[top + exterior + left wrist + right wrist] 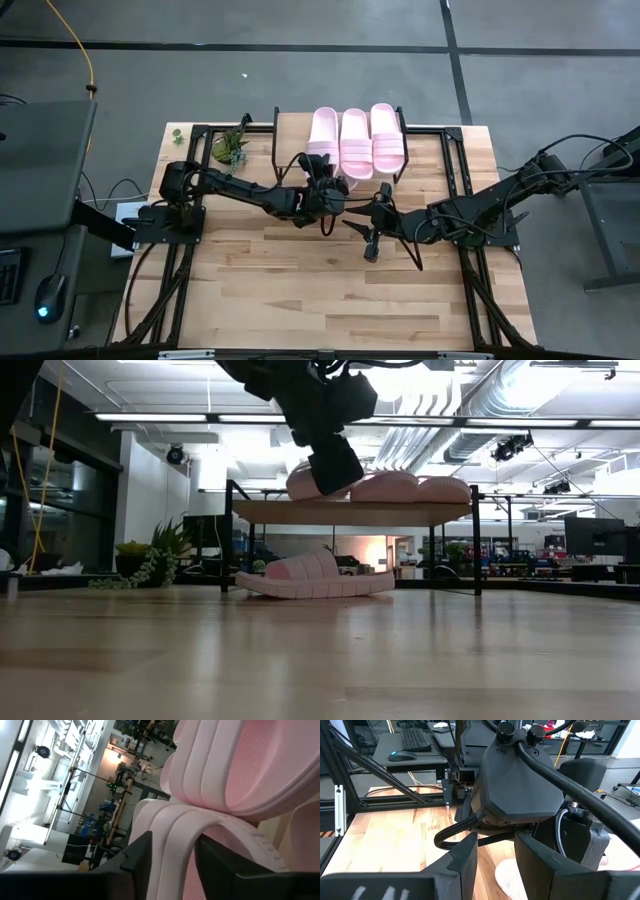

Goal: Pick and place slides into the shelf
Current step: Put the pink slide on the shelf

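Left gripper (328, 190), jaws loosely astride a slide's strap (172, 845), reaches the shelf (290, 125) at 12 o'clock, where three slides (357, 140) sit on top; a fourth lies beneath. Right gripper (372, 245) waits open.

Open tabletop (300, 290) up front; left arm (250, 190) blocking shelf (290, 125) approach.

Your slides (200, 795) matt pale pink foam with ribbed straps, shelf (350, 512) light wood board on thin black metal legs, bench (300, 270) pale wood planks with slight sheen, left gripper (172, 857) matt dark plastic
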